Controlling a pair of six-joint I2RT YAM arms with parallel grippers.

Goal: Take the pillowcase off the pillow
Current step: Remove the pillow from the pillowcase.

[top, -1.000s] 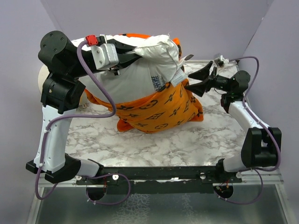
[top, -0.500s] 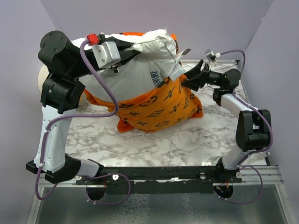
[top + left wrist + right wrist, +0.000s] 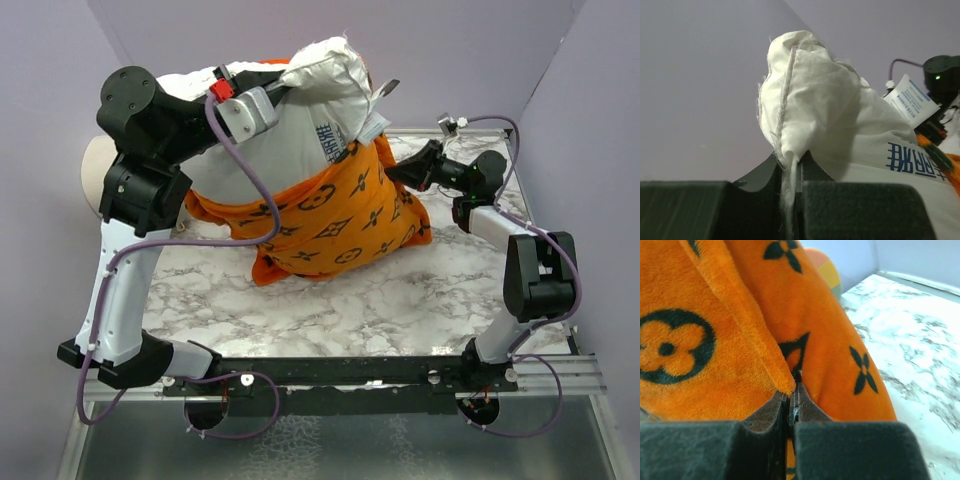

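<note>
The left gripper (image 3: 283, 92) clenches a top corner of the white pillow (image 3: 265, 150) and holds it raised above the far edge of the marble desk (image 3: 440, 300). In the left wrist view, its two fingers (image 3: 865, 210) press together on the corner's seam, with the pillow (image 3: 825, 110) bulging above them.

The orange pillowcase (image 3: 345, 215), printed with black flowers and stars, covers only the pillow's lower half. It is held up over the desk about midway along the far edge, its open rim running slantwise across the white cushion.

The right gripper (image 3: 398, 173) grasps the pillowcase at its right side, toward the far right corner. In the right wrist view, the right gripper (image 3: 791, 405) is clamped on a fold of the pillowcase (image 3: 705, 335), well above the desk (image 3: 920, 340).

A white tag (image 3: 373, 127) with blue print hangs from the pillow's right edge, just above the pillowcase rim. A cream cylinder (image 3: 95, 170) sits near the far left corner, partly behind the left arm.
</note>
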